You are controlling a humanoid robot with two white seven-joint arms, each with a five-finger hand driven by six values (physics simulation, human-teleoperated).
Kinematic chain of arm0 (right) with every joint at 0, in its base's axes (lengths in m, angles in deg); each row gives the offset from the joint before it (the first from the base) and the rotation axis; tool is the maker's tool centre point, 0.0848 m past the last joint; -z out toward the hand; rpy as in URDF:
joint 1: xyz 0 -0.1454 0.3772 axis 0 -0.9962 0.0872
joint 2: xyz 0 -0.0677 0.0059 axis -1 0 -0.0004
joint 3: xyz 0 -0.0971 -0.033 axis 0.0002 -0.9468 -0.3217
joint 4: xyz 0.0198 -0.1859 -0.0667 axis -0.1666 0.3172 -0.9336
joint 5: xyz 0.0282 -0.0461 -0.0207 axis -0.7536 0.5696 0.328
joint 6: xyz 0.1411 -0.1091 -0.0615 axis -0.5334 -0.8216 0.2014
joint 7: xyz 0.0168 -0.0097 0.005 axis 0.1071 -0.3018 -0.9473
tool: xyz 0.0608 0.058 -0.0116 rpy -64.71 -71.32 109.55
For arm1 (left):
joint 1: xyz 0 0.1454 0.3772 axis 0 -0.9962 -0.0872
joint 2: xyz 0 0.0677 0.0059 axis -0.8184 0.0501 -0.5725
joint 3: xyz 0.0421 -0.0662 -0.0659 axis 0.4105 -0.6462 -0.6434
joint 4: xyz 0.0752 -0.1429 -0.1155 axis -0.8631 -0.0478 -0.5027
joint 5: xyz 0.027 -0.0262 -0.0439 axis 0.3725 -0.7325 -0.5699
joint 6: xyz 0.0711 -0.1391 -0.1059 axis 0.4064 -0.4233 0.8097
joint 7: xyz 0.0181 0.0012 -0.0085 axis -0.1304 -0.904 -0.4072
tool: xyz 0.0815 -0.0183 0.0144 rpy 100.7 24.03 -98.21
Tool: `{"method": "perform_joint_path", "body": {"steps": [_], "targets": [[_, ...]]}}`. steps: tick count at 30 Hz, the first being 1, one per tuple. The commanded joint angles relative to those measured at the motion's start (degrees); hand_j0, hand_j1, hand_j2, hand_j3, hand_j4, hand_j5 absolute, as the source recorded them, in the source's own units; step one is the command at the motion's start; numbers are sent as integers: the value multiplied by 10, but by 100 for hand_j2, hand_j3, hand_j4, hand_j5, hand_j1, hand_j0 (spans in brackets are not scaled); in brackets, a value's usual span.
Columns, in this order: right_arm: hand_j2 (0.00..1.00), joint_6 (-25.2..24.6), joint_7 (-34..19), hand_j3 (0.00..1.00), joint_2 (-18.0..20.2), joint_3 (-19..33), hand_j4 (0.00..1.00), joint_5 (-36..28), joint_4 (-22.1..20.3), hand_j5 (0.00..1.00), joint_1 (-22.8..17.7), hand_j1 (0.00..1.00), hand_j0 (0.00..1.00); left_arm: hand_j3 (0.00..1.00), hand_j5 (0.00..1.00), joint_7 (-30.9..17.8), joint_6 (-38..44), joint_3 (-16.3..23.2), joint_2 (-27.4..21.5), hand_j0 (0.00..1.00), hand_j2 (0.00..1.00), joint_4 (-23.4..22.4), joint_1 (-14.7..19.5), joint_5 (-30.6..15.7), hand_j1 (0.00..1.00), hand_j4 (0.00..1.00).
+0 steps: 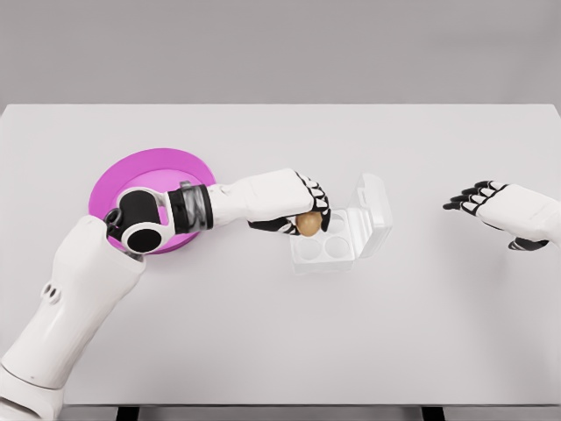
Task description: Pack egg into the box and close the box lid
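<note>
White and bare, the desk (263,351) carries a pink plate (131,171) and a clear egg box (337,239) with its lid up. The left hand (294,209) has its fingers (314,195) curled round a brown egg (308,224) at the box's left edge. The egg looks light, smooth and brittle, best cradled around its middle with gentle pressure. The right hand (504,210) hovers well apart, fingers loosely spread, holding nothing.

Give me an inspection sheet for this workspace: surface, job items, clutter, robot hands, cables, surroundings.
Surface: white table, clean.
Job's things: brown egg held at the left edge of the clear egg box; lid open, tilted up on the right.
Clutter: magenta plate under the left forearm.
Grippers: left robot hand shut on the egg; right robot hand open, holding nothing, right of the box.
Cables: nothing seen.
Surroundings: plain grey backdrop.
</note>
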Motion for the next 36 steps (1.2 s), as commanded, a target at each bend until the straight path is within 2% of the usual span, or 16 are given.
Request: {"method": "perform_joint_path", "body": {"steps": [1, 5, 29, 33, 35, 36], "targets": [[100, -1, 0, 100, 1, 0, 100, -2, 0, 100, 0, 100, 100, 56, 56, 0, 2, -1, 0, 56, 56, -1, 0, -3, 56, 56], [100, -1, 0, 100, 1, 0, 100, -2, 2, 100, 0, 100, 100, 63, 63, 0, 2, -2, 0, 63, 63, -1, 0, -4, 63, 63], [100, -1, 0, 100, 1, 0, 100, -1, 5, 100, 0, 100, 100, 80, 80, 0, 2, -6, -1, 80, 80, 1, 1, -7, 80, 80], [100, -1, 0, 100, 0, 1, 100, -1, 5, 100, 0, 100, 100, 91, 91, 0, 2, -30, -5, 91, 91, 5, 0, -14, 91, 91], [100, -1, 0, 100, -1, 1, 100, -1, 5, 100, 0, 100, 100, 99, 99, 0, 2, -60, -9, 99, 99, 5, 1, -20, 99, 99], [100, -1, 0, 100, -3, 1, 100, -1, 4, 100, 0, 100, 100, 99, 99, 0, 2, -66, -14, 99, 99, 6, 2, -35, 99, 99]]}}
